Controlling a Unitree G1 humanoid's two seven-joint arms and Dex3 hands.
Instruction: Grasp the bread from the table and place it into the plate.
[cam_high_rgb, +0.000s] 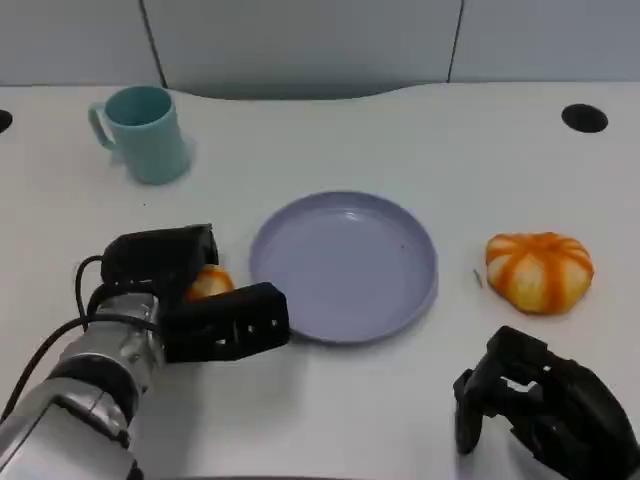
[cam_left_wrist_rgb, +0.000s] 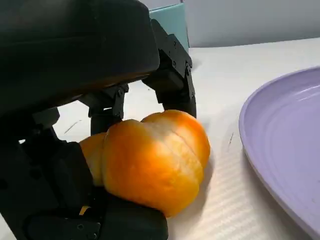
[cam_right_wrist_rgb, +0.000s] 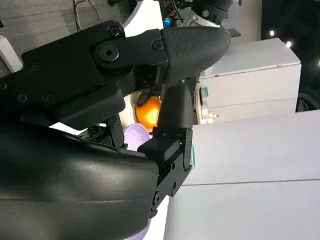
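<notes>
Orange bread (cam_left_wrist_rgb: 150, 160) grasped by left hand (cam_high_rgb: 195, 295) beside purple plate (cam_high_rgb: 345, 265); loose hold risks a drop short of the rim.

Head view: looks down from above the near edge over the white table (cam_high_rgb: 420, 130). Left wrist view: low, very close behind the left hand, facing the round lilac plastic plate (cam_left_wrist_rgb: 285, 145), shared with head view (cam_high_rgb: 345, 265). Right wrist view: tilted, close behind its hand.
</notes>
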